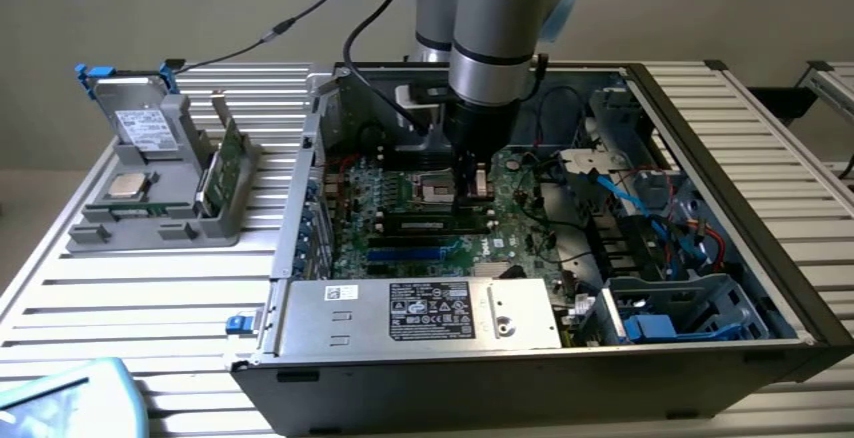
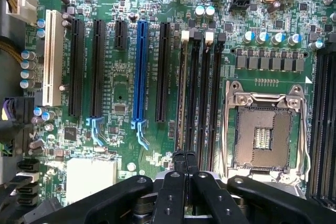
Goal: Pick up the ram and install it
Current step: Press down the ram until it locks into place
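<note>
The ram (image 1: pixel 427 226) stands on edge in a black memory slot on the motherboard (image 1: pixel 400 248) inside the open computer case. In the wrist view the ram (image 2: pixel 181 93) shows as a thin green edge in the slot nearest the blue slot (image 2: pixel 140 72). My gripper (image 1: pixel 470 196) hangs straight down over the board, just above one end of that slot. The gripper (image 2: pixel 184 165) is shut, its two black fingers pressed together with nothing between them. Whether the tips touch the ram I cannot tell.
The empty processor socket (image 2: pixel 262 129) lies beside the memory slots. A silver power supply (image 1: pixel 414 313) fills the case front, and cables and drive bays (image 1: pixel 667 298) crowd the exterior view's right. Left of the case, a grey holder (image 1: pixel 154 208) carries a green card (image 1: pixel 230 163) and a silver processor (image 1: pixel 127 186).
</note>
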`<action>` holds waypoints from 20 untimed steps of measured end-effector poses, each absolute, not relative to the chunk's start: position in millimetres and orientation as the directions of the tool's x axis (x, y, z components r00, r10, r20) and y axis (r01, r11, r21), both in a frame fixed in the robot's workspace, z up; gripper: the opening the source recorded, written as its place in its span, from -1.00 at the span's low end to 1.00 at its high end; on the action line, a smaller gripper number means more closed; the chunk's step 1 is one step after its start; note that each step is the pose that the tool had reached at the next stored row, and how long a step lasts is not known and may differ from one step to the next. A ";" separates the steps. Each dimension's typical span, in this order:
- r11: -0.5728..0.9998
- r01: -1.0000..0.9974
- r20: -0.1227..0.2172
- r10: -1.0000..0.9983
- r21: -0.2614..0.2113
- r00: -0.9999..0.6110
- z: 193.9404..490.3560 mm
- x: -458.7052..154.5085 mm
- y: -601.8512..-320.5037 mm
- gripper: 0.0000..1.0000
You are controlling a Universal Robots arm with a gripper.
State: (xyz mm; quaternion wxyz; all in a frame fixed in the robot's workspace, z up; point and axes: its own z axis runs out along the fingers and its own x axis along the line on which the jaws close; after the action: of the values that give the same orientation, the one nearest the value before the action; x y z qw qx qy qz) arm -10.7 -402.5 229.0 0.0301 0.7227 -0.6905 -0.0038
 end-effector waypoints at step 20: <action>-0.045 -0.998 0.030 -0.998 0.048 0.046 234.5 -54.7 -403.6 -0.79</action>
State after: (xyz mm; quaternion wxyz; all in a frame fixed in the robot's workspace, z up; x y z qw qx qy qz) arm -54.7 -403.6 234.5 0.0277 0.7228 -0.6905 -0.0056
